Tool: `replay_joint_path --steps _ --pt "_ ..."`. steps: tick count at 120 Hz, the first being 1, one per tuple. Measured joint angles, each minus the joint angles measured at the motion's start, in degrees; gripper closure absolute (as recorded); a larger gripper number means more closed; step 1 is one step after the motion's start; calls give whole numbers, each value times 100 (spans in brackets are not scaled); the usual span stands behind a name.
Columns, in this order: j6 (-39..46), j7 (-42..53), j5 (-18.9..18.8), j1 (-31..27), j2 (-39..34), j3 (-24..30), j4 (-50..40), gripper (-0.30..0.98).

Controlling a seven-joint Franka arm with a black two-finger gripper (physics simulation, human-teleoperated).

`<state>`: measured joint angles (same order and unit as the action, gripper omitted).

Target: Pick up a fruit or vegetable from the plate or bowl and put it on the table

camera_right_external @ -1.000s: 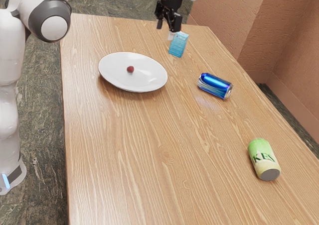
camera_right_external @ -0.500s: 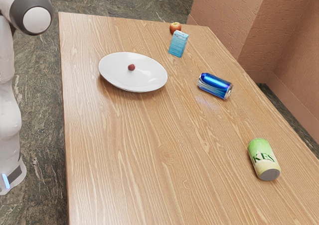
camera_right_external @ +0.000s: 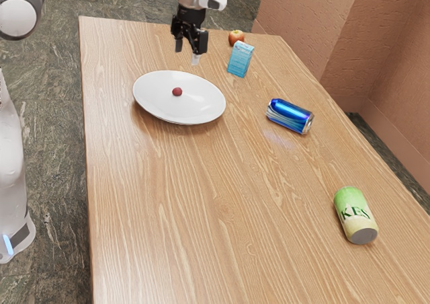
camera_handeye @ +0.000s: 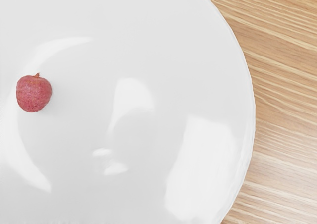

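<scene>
Black gripper [camera_right_external: 187, 52], raised, its two fingers wide apart—nothing between them. The small red fruit [camera_handeye: 34, 93], pebbly-skinned and short-stemmed, rests on a glossy round white plate [camera_handeye: 198, 60], toward the wood-grained tabletop's [camera_right_external: 201, 216] far left corner in the exterior view. Green-to-yellow can [camera_right_external: 356, 214], near the right edge: "KES" legible. Blue box [camera_right_external: 240, 60], toward the far right corner: print too small.

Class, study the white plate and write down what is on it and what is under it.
On the plate lies one small red fruit. The wooden table shows around the rim; whatever is directly beneath the plate is covered and cannot be seen.
</scene>
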<state>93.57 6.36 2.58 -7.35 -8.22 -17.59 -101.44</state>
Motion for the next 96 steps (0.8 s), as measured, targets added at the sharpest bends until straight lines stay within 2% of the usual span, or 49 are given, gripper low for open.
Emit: replay_joint_path --steps 20,38,62,78,85,96 --pt "-71 -4 -222 297 723 -22 23 0" --pt "-87 -4 -324 896 802 -369 9 0" --pt "-88 -32 -418 1277 770 -447 298 0" --pt "118 -23 -421 1752 1099 -958 328 0" --pt "199 0 -403 1340 1301 -1094 327 0" --pt "289 32 -344 -315 1390 -1165 344 0"
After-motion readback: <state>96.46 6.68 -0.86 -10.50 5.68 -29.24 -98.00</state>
